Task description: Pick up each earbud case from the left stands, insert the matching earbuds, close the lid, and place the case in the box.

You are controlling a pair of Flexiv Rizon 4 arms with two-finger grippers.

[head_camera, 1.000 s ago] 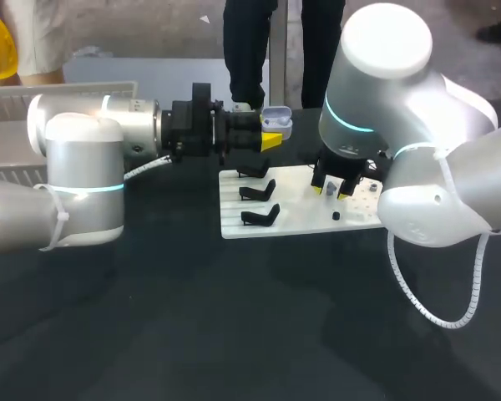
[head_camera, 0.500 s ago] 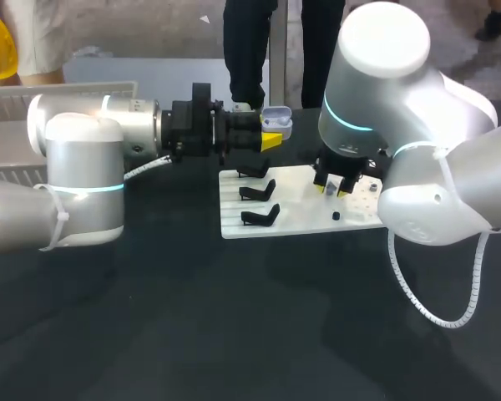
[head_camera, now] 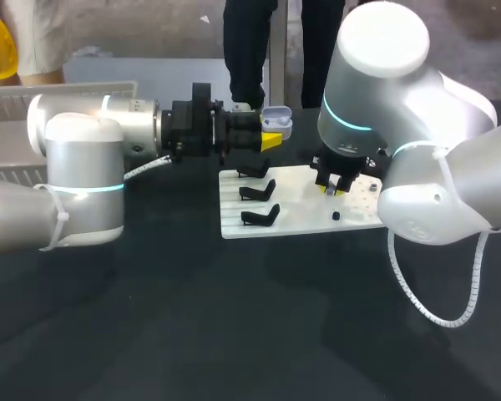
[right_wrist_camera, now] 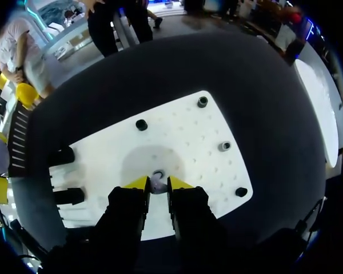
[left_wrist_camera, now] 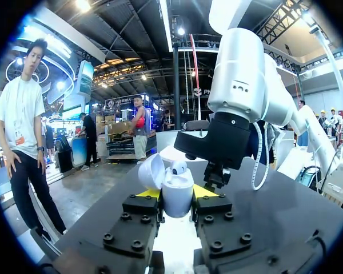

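My left gripper (head_camera: 270, 132) holds a white earbud case (head_camera: 277, 118) in the air behind the white board (head_camera: 301, 215). In the left wrist view the case (left_wrist_camera: 178, 193) sits between the yellow fingertips (left_wrist_camera: 150, 193), lid open, with one earbud (left_wrist_camera: 179, 167) in it. My right gripper (head_camera: 332, 187) points down at the board's middle. The right wrist view shows its gripper (right_wrist_camera: 158, 184) closed around a small pale earbud (right_wrist_camera: 158, 182) on the board (right_wrist_camera: 183, 134), with both tips against it. Three black stands (head_camera: 258, 192) line the board's left side, all bare.
Small black and grey pegs (right_wrist_camera: 141, 124) stand scattered over the board's right half, another peg (right_wrist_camera: 224, 146) close to my right gripper. A pale slatted box (head_camera: 8, 125) sits at the far left behind my left arm. The table (head_camera: 234, 334) is dark.
My right gripper's fingers have drawn together on the earbud on the board. The left arm and the case have stayed still.
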